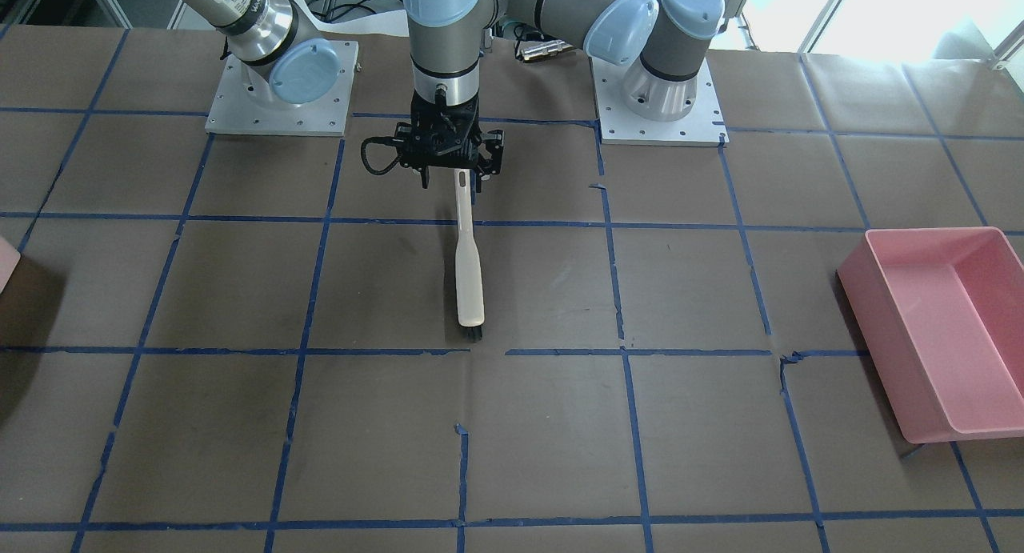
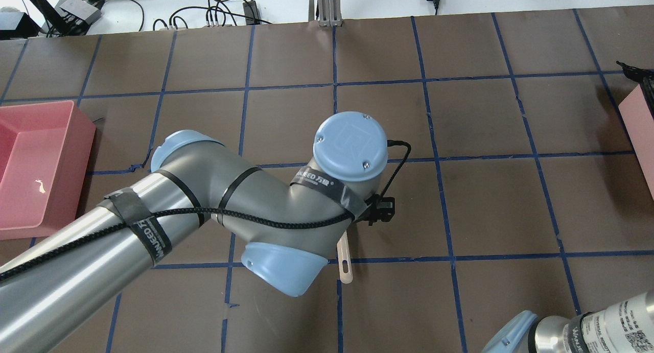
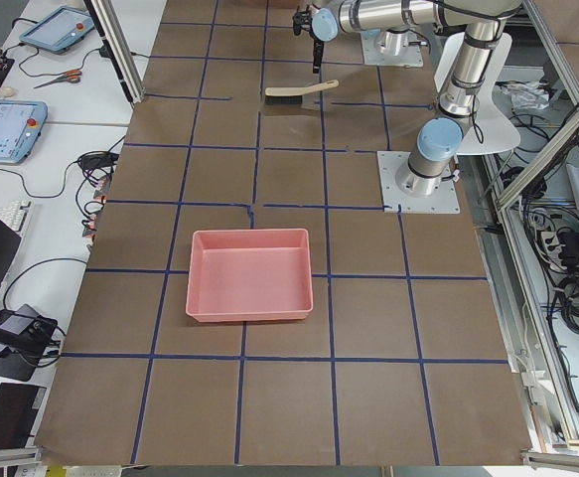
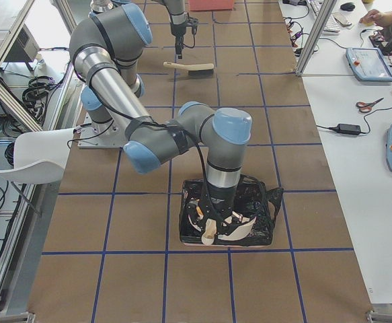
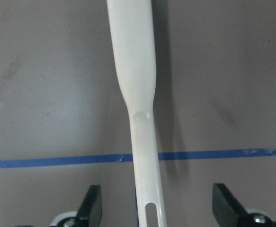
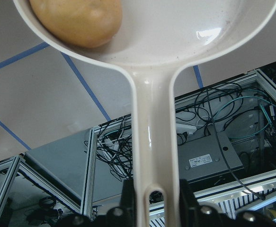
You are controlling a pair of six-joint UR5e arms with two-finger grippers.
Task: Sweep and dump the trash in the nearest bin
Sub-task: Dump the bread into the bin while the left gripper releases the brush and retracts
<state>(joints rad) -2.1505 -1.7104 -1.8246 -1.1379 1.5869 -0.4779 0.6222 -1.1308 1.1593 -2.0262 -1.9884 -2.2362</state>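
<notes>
The right gripper (image 6: 154, 201) is pinching the slim handle of a cream dustpan (image 6: 185, 28). Just beyond its fingertips a smooth tan potato-shaped lump (image 6: 76, 21) of trash sits against the pan's near rim, and the other pieces do not show. In the side view the pan hangs over the black-lined bin (image 4: 269, 229) right beneath this gripper, so dumping well probably means tipping the pan's lip down slowly, inside the bin's rim, until the lump rolls out. Well away, the left gripper (image 5: 159, 205) is spread wide, hovering above the handle of a brush (image 1: 469, 281) lying flat on the tabletop (image 1: 240, 297).
</notes>
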